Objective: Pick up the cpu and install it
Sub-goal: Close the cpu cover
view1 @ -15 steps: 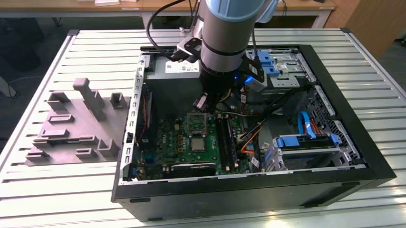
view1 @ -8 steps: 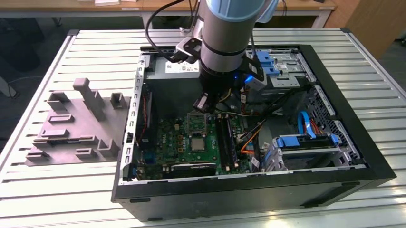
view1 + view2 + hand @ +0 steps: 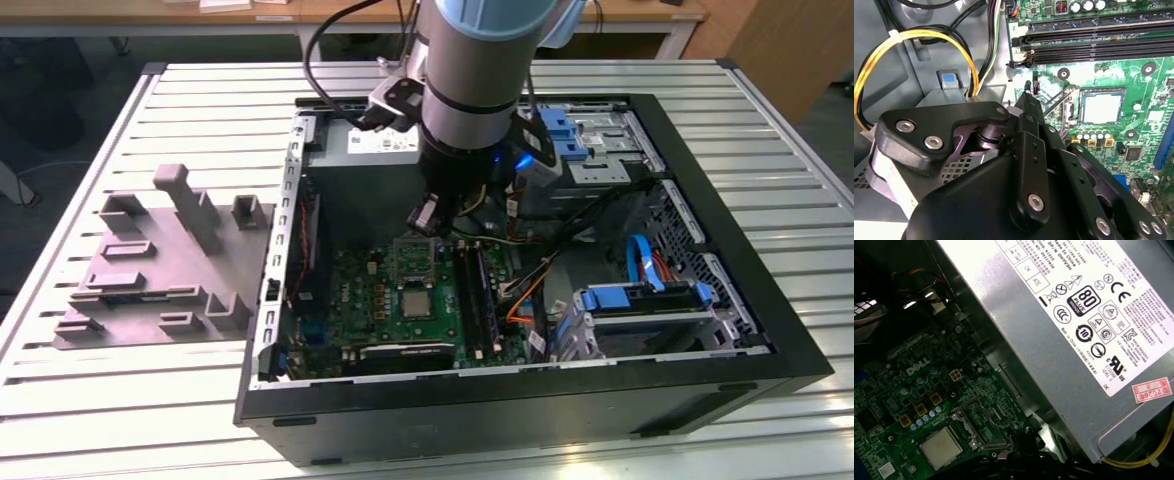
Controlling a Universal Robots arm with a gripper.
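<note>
The cpu, a small square chip with a silvery top and pale rim, lies flat in its socket on the green motherboard inside the open computer case. Both wrist views show it too. The socket's metal load plate stands swung open beside it. My gripper hangs a little above the board, off to the side of the socket near the load plate and its lever. It is shut with nothing in it, and its tip is apart from the chip.
The grey power supply sits close by the gripper, with yellow and black cables looping past it. Black memory slots run beside the socket. Blue drive cages fill the case's right in the exterior view. A grey fixture block lies outside on the slatted table.
</note>
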